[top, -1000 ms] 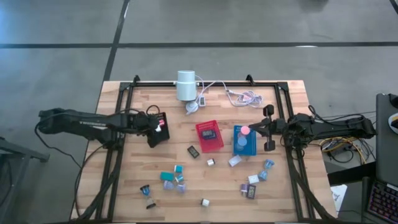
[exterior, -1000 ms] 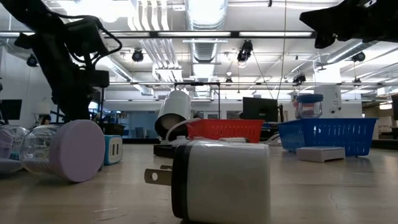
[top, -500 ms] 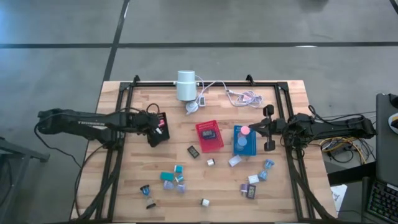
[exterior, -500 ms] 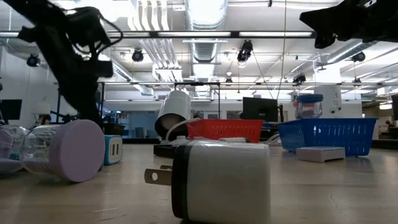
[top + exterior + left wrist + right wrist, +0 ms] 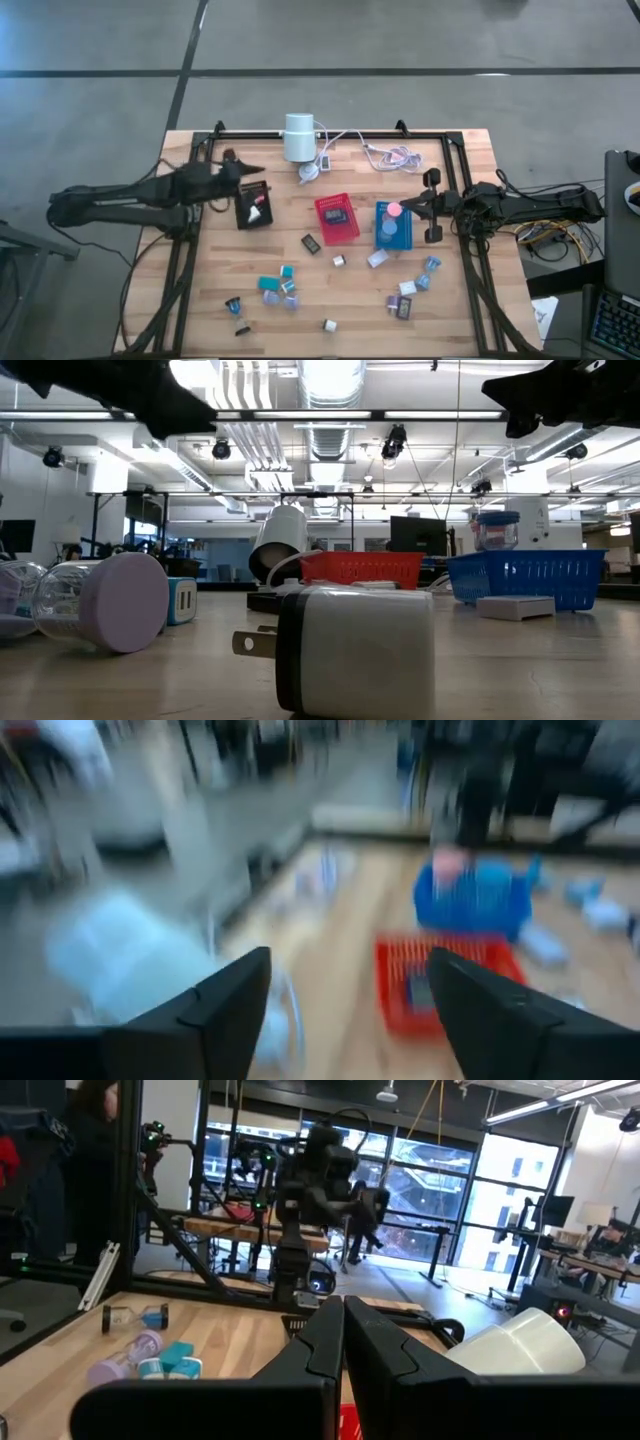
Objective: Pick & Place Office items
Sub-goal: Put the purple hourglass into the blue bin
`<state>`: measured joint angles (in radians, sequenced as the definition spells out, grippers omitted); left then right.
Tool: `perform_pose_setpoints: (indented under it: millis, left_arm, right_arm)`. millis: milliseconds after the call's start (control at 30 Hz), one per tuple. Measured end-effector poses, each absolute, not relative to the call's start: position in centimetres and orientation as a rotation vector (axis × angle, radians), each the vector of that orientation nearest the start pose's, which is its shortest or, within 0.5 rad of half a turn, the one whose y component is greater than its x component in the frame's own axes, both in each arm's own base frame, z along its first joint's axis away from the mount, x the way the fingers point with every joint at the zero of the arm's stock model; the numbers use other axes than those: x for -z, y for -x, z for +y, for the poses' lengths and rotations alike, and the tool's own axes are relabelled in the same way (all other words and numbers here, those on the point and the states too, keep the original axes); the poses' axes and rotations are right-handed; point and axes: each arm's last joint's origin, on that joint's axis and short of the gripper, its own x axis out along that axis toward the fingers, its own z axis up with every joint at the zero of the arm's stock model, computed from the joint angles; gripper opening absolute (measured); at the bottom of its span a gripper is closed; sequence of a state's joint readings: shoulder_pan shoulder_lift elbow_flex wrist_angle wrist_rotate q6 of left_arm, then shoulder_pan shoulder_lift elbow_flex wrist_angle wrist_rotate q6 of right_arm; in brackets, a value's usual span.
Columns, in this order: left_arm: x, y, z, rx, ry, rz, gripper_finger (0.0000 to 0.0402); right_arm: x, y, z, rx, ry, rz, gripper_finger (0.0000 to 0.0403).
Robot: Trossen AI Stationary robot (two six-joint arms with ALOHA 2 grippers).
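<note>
Small office items lie loose on the wooden table's near half, among them teal blocks (image 5: 270,283), a white plug block (image 5: 355,650) and a lilac disc (image 5: 122,602). A black tray (image 5: 253,212) with a white and red piece in it stands left of a red tray (image 5: 337,217) and a blue tray (image 5: 393,228), which holds a pink disc (image 5: 394,210). My left gripper (image 5: 350,1020) hangs open and empty above the black tray's far edge (image 5: 250,170). My right gripper (image 5: 410,207) is shut and empty, raised beside the blue tray's right side.
A white cylinder (image 5: 298,137) with its cables (image 5: 390,155) lies at the table's far edge. A black metal frame (image 5: 195,200) runs along the table's left, right and far sides. A dark piece (image 5: 311,243) lies just in front of the red tray.
My left gripper has risen from the black tray and tipped from pointing down to nearly level. In the low view it has gone up to the picture's top. The pieces and trays lie as before.
</note>
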<state>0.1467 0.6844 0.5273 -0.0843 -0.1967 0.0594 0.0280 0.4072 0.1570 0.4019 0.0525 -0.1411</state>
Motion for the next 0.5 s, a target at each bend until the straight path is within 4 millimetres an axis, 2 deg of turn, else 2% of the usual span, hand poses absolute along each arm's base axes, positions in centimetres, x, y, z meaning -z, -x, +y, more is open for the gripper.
perform_pose_setpoints:
  millis: [133,500]
  left_arm:
    - [-26.2,-14.8,2.8,-0.341,-0.046,0.090,0.0216]
    - [-22.5,-13.6,2.0,-0.121,-0.114,0.067,0.0013]
  right_arm:
    - [-22.0,-12.5,0.2,0.033,0.114,-0.151,0.0008]
    - [-22.3,-12.5,0.2,0.035,0.105,-0.179,0.0008]
